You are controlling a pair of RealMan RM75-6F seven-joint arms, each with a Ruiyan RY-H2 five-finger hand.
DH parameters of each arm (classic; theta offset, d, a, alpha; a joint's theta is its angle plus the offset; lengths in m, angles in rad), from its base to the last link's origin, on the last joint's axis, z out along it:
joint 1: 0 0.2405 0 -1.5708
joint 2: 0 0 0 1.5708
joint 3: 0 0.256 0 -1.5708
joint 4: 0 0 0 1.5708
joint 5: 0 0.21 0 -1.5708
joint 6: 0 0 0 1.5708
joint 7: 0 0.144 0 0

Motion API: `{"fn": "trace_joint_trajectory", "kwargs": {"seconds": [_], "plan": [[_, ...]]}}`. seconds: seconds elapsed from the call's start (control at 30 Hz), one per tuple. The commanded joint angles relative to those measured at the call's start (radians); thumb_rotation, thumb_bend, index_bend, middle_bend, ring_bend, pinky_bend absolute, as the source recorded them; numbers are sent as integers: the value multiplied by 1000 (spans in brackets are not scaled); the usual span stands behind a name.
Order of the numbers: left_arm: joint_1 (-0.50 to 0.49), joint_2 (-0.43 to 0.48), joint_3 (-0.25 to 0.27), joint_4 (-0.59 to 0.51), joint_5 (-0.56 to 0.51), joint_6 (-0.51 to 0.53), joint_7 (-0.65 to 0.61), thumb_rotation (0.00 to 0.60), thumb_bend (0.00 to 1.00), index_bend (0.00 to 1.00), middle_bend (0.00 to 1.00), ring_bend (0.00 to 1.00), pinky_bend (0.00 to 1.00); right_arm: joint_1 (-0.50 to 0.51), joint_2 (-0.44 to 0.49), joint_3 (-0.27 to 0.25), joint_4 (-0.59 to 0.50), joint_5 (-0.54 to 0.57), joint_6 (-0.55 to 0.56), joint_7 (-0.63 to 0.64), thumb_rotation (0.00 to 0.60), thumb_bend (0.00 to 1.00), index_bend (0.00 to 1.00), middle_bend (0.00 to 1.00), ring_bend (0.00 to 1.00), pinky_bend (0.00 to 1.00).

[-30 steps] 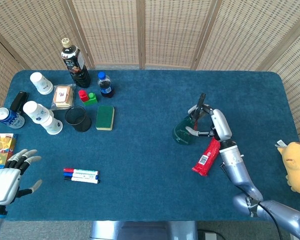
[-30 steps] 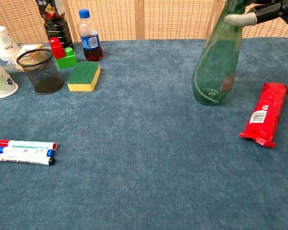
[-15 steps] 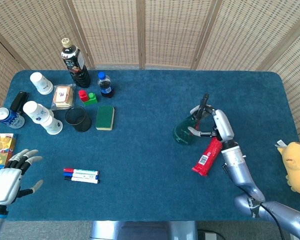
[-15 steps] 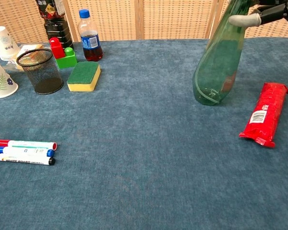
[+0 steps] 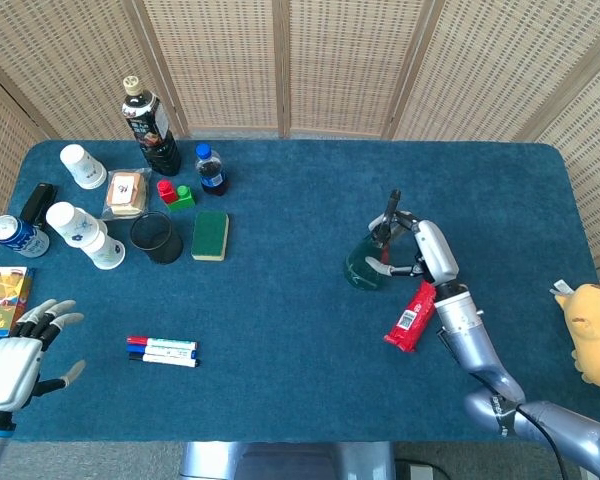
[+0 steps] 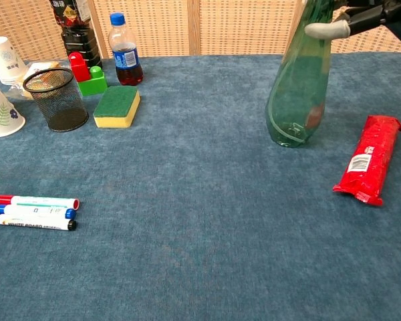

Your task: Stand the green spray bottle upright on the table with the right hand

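since half a second ago the bottle [image 6: 297, 93] has swung from a lean toward the right to nearly upright, and the right hand [image 5: 417, 250] has shifted a little left with it in the head view.

nearest the robot, the left hand [image 5: 20, 350] hangs off the counter's [image 5: 280, 330] near left edge, fingers spread and holding nothing; it has no part in this task. the markers [image 6: 30, 212] lie side by side near the front left, well apart from the work.

further in, on the right, the red packet [image 6: 367, 159] lies flat just beside the bottle's base, close enough to be knocked by a slip. the bottle's base rests on the counter, its body rising almost vertical. the right hand grips it high, at the neck and spray head, which gives leverage to tip it upright; the grasp is likely kept until the base sits flat.

far left, the mesh cup [image 6: 55, 98] and sponge [image 6: 117, 106] stand clear.
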Motion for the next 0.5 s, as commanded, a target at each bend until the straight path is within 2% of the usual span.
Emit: {"fn": "trace_joint_trajectory", "kwargs": {"seconds": [0.03, 0.2, 0.5], "plan": [[0, -2, 0, 3, 0, -1, -2, 600, 304, 249, 196, 139, 148, 5, -3, 1, -4, 7, -9, -11, 600, 226, 411, 447, 349, 484], [1, -2, 0, 8, -3, 0, -7, 600, 304, 249, 196, 139, 148, 7, -4, 5, -1, 24, -22, -22, 600, 227, 392, 446, 346, 481], [-3, -5, -1, 9, 1, -3, -7, 600, 304, 249, 196, 139, 148, -7, 7, -8, 7, 10, -14, 4, 598, 296, 350, 424, 325, 451]]}}
